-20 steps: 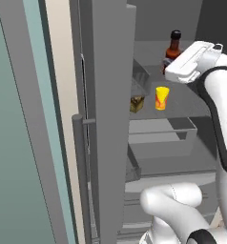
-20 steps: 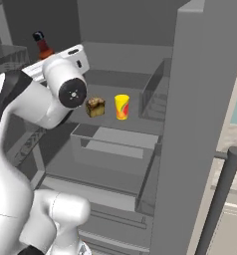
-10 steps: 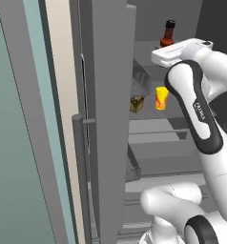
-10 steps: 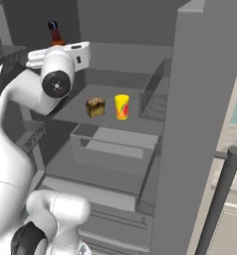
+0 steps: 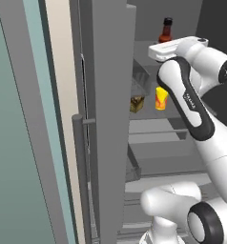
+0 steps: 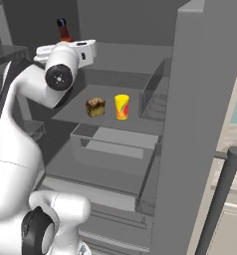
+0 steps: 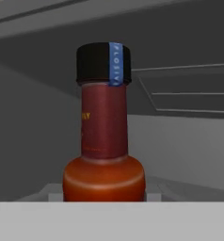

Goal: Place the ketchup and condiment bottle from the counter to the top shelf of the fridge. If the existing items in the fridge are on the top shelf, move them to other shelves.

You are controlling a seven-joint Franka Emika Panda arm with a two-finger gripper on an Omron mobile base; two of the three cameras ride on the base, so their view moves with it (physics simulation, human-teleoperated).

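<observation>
The condiment bottle point(image 7: 104, 141), dark red-brown with a black cap, stands upright right in front of the hand camera. Its neck and cap rise above the white hand point(image 5: 175, 47), inside the fridge point(image 6: 155, 94) at the height of the top shelf point(image 6: 130, 57). My gripper point(image 6: 65, 47) is shut on the bottle's lower body, and the hand hides its fingers. The existing items, a brown lump point(image 6: 95, 106) and a yellow cup point(image 6: 121, 106), sit side by side one shelf lower. The ketchup is out of view.
The open fridge door point(image 5: 106, 119) with its bar handle point(image 5: 79, 167) stands close on the arm's left. The other door point(image 6: 200, 124) and its handle point(image 6: 220, 199) stand on the right. A drawer point(image 6: 110, 144) juts out below the items. A wire door rack point(image 6: 153, 92) lines the left side.
The arm has lifted the bottle higher and carried it further into the fridge. The lump and cup have not moved.
</observation>
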